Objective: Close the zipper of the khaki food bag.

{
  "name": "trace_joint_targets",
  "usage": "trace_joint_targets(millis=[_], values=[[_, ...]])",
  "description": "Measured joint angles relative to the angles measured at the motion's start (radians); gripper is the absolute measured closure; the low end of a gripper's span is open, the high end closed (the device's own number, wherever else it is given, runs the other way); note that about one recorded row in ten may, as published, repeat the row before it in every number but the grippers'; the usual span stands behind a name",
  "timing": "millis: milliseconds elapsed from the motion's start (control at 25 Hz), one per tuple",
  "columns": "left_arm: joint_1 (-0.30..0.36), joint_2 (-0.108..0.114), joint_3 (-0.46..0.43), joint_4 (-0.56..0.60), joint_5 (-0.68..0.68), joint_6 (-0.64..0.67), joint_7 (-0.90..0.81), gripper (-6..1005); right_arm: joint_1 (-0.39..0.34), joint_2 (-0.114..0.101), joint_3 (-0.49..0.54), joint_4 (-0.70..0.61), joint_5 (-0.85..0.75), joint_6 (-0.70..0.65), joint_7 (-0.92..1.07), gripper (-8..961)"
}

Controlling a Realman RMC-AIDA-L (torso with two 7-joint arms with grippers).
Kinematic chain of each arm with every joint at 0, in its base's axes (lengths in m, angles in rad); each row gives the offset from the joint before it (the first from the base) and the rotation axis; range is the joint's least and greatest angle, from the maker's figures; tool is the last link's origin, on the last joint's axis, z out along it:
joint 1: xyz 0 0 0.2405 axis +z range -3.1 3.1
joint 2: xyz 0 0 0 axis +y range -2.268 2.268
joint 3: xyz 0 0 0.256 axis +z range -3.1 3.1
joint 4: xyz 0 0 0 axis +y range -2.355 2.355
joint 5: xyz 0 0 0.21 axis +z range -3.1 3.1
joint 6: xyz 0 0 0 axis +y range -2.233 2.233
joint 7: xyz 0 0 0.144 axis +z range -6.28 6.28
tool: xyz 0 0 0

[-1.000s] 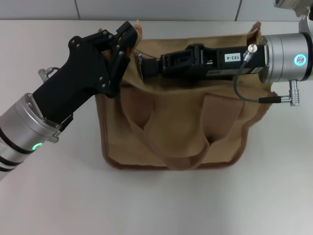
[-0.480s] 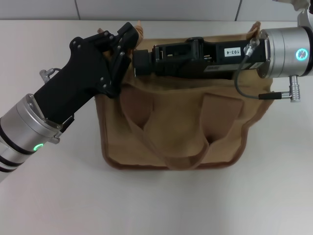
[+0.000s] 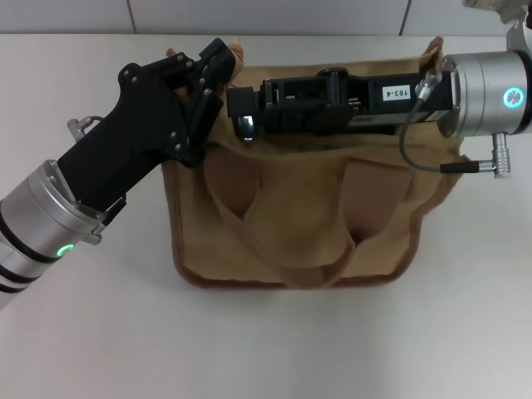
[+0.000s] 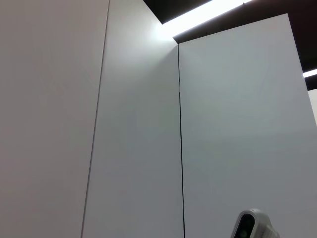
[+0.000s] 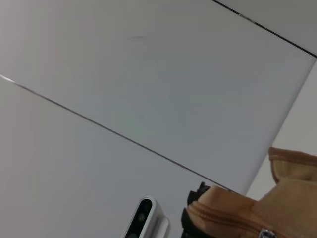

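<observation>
The boxy khaki canvas food bag w/ brown loop handles [image 3: 307, 216] lies on the white surface [image 3: 266, 341], in the middle of the head view, its top edge toward the far wall. The tan fabric zipper line [image 3: 332, 133] runs along this top edge, mostly hidden under the right arm. A small shiny silver metal pull tab [image 3: 245, 125] shows near the bag's left end, just under the tip of the right end effector [image 3: 237, 104].

The left end effector [image 3: 218, 62] is at the far-left corner of the bag. Its black fingers seem closed on the cloth there, prob. to keep the corner steady, but the contact itself is partly hidden. The right end effector reaches across the bag top from the right side. If its fingers are pinching the tab or only beside it, I cannot tell; the tab looks free below the tip.

In the right wrist view, a bit of zipper w/ a metal part is seen at the bag edge; the left wrist view shows only wall panels, ceiling lights and part of a camera.

Step in hand, in my judgement: the pull along the zipper is almost at its end, approx. the last short part near the left corner. Next move needs a sure hold on the small tab, then a straight pull along the zip line toward the held corner, w/o lifting the bag.
</observation>
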Motion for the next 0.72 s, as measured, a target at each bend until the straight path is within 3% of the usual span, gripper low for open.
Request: trace_joint_targets(millis=[160,720], values=[[0.000,0.000,0.000,0.000,0.000,0.001,0.000,957,0.002,0.000,-0.008,0.005,-0.006,0.020,0.000,350],[0.003,0.000,0.001,-0.002,0.000,0.004,0.000,957,0.012,0.000,-0.033,0.008,-0.013,0.043,0.001,350]])
